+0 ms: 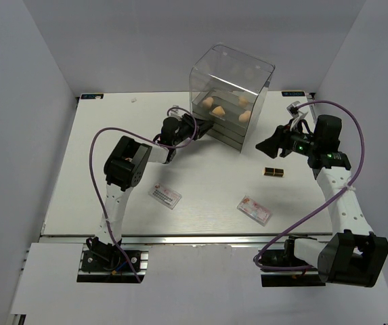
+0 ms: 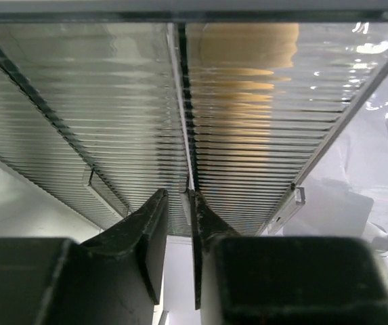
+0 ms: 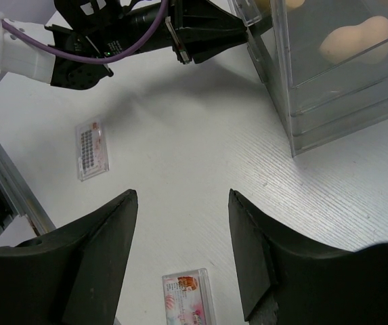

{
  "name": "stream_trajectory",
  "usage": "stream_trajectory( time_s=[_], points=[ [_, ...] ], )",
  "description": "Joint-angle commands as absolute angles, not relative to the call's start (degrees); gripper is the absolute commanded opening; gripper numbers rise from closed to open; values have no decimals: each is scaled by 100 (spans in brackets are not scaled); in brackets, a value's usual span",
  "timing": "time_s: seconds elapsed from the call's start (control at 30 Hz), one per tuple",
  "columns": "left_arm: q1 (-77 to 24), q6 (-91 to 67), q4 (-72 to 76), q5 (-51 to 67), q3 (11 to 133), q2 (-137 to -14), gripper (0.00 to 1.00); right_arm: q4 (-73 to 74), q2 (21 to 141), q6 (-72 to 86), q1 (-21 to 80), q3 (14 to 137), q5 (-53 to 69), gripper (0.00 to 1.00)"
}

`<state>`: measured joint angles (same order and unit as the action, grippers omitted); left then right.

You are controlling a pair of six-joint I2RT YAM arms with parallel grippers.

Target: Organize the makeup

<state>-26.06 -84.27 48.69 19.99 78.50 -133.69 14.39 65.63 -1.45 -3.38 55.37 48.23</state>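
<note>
Counter (image 1: 112, 135): white, seen from above, with the two arm bases at its 6 o'clock edge.
Drawer box (image 1: 248, 71): tall and clear, it stood upright at about 1 o'clock on the counter, with ribbed drawer fronts facing 7 o'clock.
Sponges (image 1: 208, 103): four peach teardrops lay inside the drawer box, two toward its 9 o'clock side and two toward its 3 o'clock side. The right wrist view showed one (image 3: 356, 37) plainly through the clear wall.
Tubes (image 1: 273, 172): two short dark-brown-and-gold ones lay side by side and touching at 3 o'clock on the counter, apart from the drawer box.
First packet (image 1: 164, 196): flat and white-pink, it lay at 7 o'clock on the counter, near the left arm.
Second packet (image 1: 254, 210): flat and white-pink, it lay at 5 o'clock, well apart from the first.
Left gripper (image 1: 197, 125): it sat at the drawer box's 7 o'clock face. In its own view the gripper (image 2: 180, 200) was narrow and straddled a thin clear tab (image 2: 187, 202) between two ribbed fronts. One finger lay against the tab and a slit showed at the other, so it was not clamped.
Right gripper (image 1: 267, 144): it hovered at 3 o'clock of the drawer box, above the counter. Its fingers were spread wide (image 3: 183, 196) and it held nothing.
</note>
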Motion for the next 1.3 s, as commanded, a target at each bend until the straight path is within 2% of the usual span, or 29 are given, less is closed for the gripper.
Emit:
stream_trajectory(
  time_s=[0.0, 0.27, 0.87, 1.1, 1.13, 1.2, 1.27],
  points=[
    [-2637, -8446, 5124, 1714, 7945, -13342, 29, 1178, 6530, -88, -360, 5687, 4983, 62],
    [-2646, -8508, 5537, 1670, 7665, -13202, 0, 1204, 6504, -79, -369, 5660, 5001, 62],
    [-2637, -8245, 5924, 1626, 5469, -11673, 0, 1450, 6469, -351, -378, 5511, 4869, 63],
    [-2628, -8060, 5652, 1591, 5142, -11276, 0, 1520, 6495, -475, -387, 5458, 4860, 64],
    [-2637, -8051, 5625, 1600, 5142, -11259, 3, 1538, 6504, -527, -387, 5458, 4860, 65],
    [-2628, -8033, 5485, 1617, 5176, -11224, 28, 1608, 6539, -615, -387, 5467, 4869, 68],
    [-2628, -7963, 5397, 1652, 5221, -11206, 45, 1766, 6583, -833, -395, 5510, 4826, 70]
  ],
)
